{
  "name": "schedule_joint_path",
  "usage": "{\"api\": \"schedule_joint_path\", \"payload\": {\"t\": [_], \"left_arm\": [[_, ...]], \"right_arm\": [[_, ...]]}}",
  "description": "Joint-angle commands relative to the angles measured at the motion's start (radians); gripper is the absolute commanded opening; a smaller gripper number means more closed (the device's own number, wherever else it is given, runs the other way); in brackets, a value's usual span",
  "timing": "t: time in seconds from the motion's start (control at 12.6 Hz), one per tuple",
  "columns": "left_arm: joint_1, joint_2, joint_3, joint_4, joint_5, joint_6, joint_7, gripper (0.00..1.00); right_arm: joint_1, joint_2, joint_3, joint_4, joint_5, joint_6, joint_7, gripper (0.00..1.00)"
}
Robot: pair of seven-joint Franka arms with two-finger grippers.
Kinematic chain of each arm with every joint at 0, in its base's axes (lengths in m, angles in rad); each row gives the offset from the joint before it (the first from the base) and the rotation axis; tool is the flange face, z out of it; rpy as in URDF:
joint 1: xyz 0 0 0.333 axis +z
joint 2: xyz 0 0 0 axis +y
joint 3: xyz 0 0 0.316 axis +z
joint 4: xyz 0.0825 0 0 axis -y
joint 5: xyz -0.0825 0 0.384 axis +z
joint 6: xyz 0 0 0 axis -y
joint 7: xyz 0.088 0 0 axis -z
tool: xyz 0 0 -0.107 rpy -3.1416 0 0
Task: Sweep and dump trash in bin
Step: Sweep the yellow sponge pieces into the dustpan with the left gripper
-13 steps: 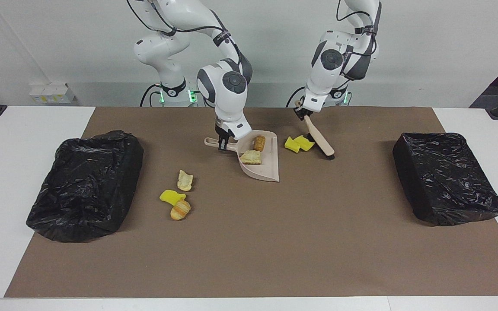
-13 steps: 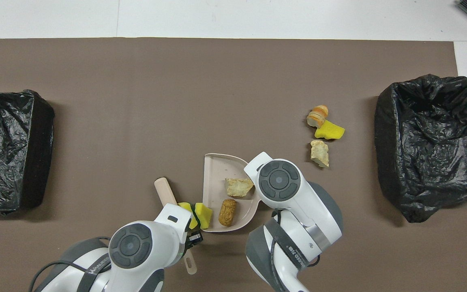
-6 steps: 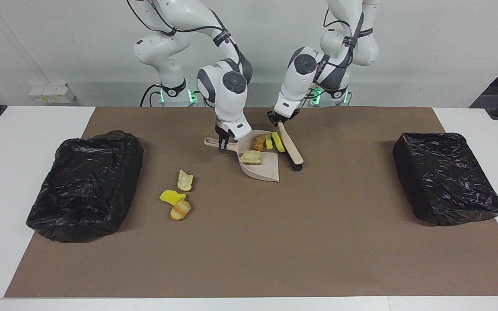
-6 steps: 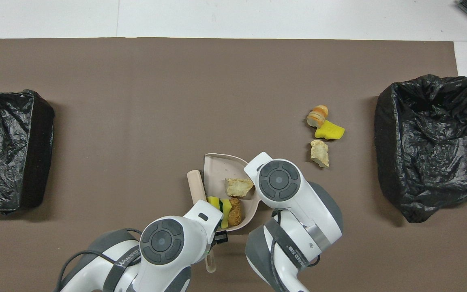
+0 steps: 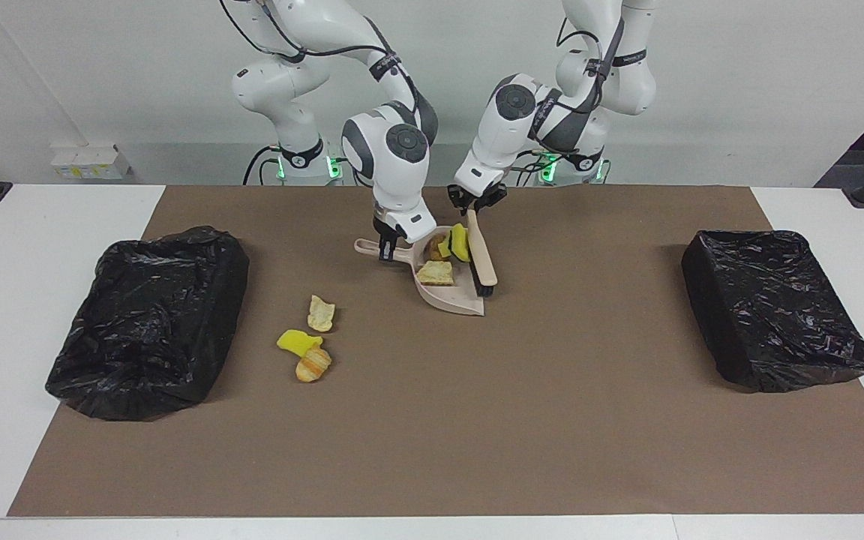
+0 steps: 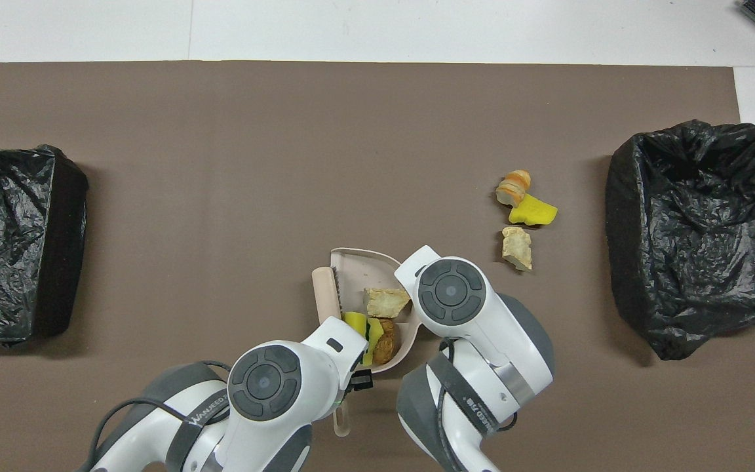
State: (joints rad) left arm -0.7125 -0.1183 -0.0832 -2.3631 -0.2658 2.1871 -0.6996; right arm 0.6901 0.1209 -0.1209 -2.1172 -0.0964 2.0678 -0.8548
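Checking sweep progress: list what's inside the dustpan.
In the dustpan: tan bread lump, yellow sponge pieces, and a brown lump partly covered by them. Others could be hidden.

In the overhead view the dustpan point(image 6: 358, 265) handle is covered by the right arm; the brush point(image 6: 325, 295) grip is covered by the left arm.
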Motion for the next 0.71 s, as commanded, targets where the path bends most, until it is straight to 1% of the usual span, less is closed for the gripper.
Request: {"api": "schedule_joint_path", "payload": {"t": [0.0,0.16,0.32,0.63], "left_arm": [[0.033,-0.003,0.008,0.065,0.086,-0.117,0.014,0.00],[0.073,-0.026,0.008,0.080,0.129,-0.176,0.029,0.00],[0.103,-0.063,0.008,0.087,0.131,-0.204,0.057,0.00],[0.111,-0.067,0.010,0.087,0.132,-0.220,0.060,0.00]], "right_arm": [[-0.009,0.000,0.004,-0.012,-0.023,0.017,-0.004,0.00],[-0.009,0.000,0.004,-0.012,-0.023,0.017,-0.004,0.00],[-0.009,0.000,0.004,-0.012,-0.023,0.018,-0.004,0.00],[-0.011,-0.004,0.004,-0.007,-0.022,-0.001,0.011,0.00]]}}
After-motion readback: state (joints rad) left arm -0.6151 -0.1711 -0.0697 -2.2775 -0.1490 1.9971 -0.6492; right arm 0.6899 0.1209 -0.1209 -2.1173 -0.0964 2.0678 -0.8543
